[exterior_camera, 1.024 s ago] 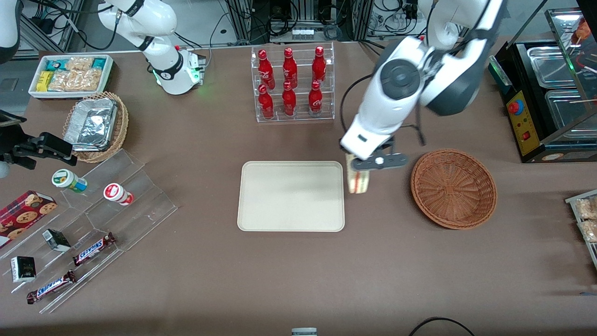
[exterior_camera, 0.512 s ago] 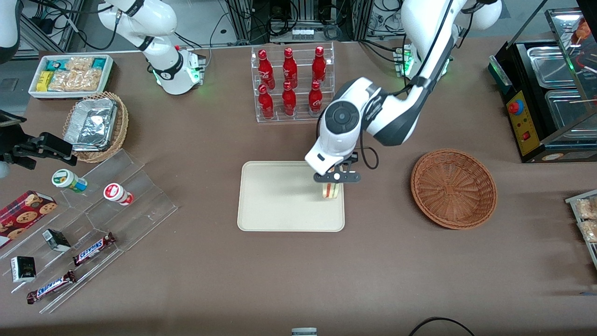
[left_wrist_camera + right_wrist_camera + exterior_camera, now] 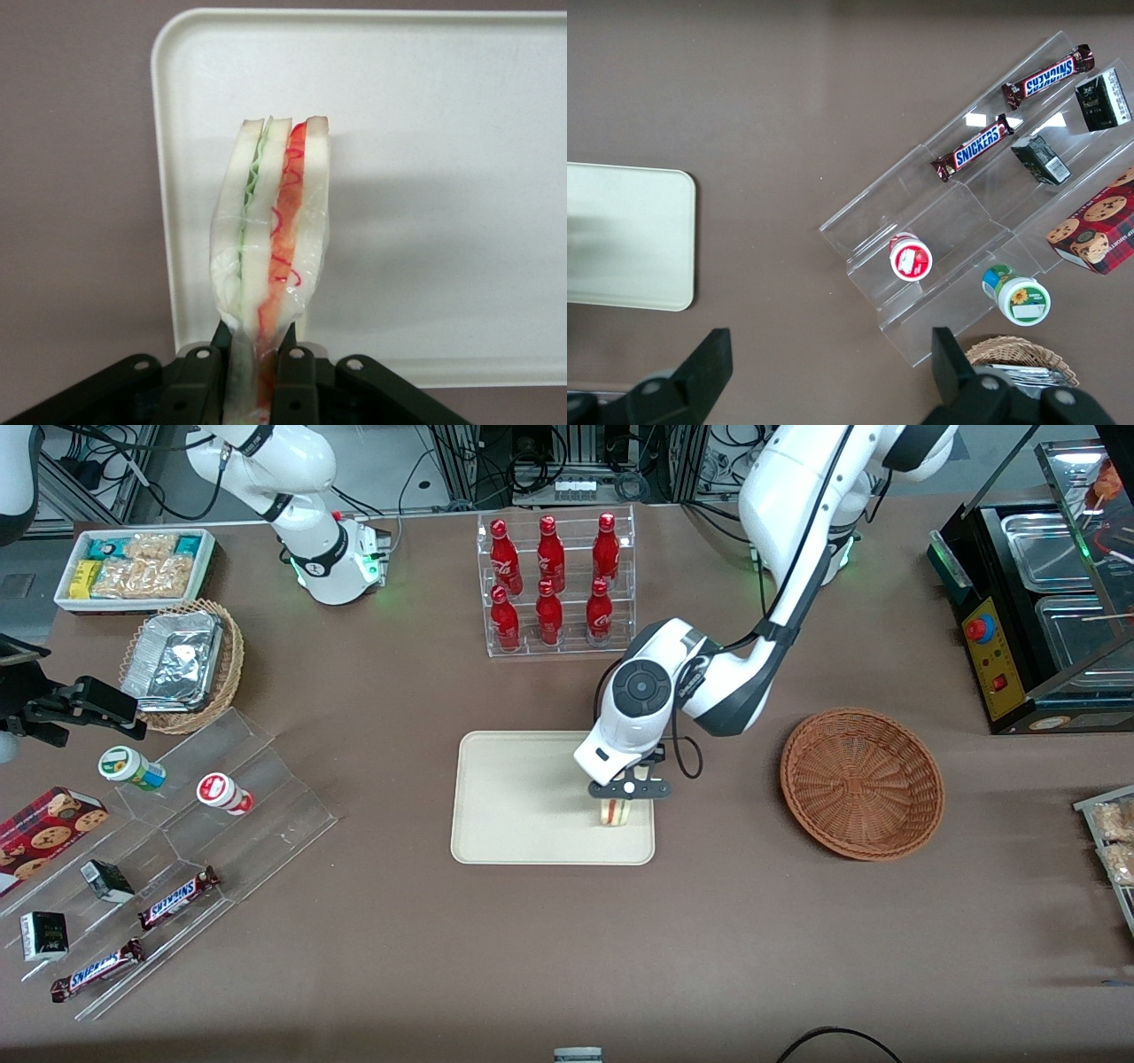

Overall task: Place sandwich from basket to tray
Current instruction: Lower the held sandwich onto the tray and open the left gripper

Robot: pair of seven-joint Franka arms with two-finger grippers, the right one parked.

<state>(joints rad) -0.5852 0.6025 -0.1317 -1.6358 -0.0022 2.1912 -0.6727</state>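
- Gripping the sandwich (image 3: 270, 239) between its two fingers (image 3: 197, 376), my tool (image 3: 627, 790) sits low over the tray (image 3: 523, 797), at the tray's end nearest the basket (image 3: 861, 782).
- My tool is clenched on the sandwich: the wrist view shows the dark fingers pressed against the wrapped wedge from both sides, near its narrow end.
- The sandwich stands on edge, its bread slices upright, with pale green filling in one seam and red filling in the other; a clear wrap covers it.
- From the front, the sandwich (image 3: 615, 811) shows just under my tool, over the cream floor of the tray and inside its rim; I cannot tell whether it touches the tray.
- The tray lies flat on the brown surface (image 3: 567, 957), with nothing else on it.
- The basket sits on the surface toward the working arm's end, well apart from the tray, and holds nothing that I can see.
- A clear rack of red bottles (image 3: 554, 580) stands farther from the front camera than the tray.
- Toward the parked arm's end lie a tan basket with foil containers (image 3: 182, 662), a white bin of snack packets (image 3: 137, 567), and a clear stepped stand with Snickers bars (image 3: 177, 895) on it.
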